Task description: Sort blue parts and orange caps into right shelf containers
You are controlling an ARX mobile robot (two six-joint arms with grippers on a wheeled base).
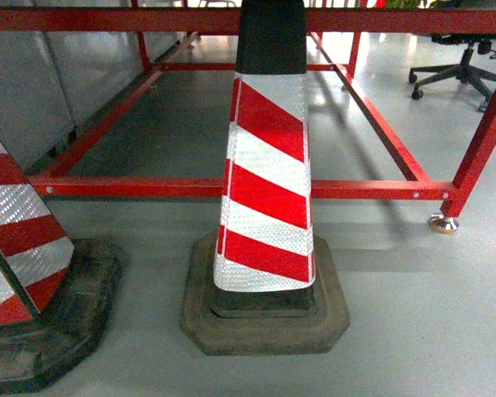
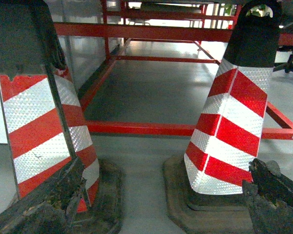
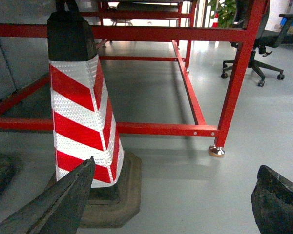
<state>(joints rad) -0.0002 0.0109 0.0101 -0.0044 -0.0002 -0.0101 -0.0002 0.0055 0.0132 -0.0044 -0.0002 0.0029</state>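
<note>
Facing striped cone (image 1: 266, 190), second cone (image 1: 21, 265) cropped, both hands (image 2: 161, 204) (image 3: 180, 204) apart, empty.

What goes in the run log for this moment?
left tool: open, empty | right tool: open, empty | ahead: striped cone, second cone, red frame | crates: not in view

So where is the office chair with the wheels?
The office chair is in the top right corner of the head view, standing on the grey floor behind the red metal frame, far back and to the right of the striped traffic cone.
</note>
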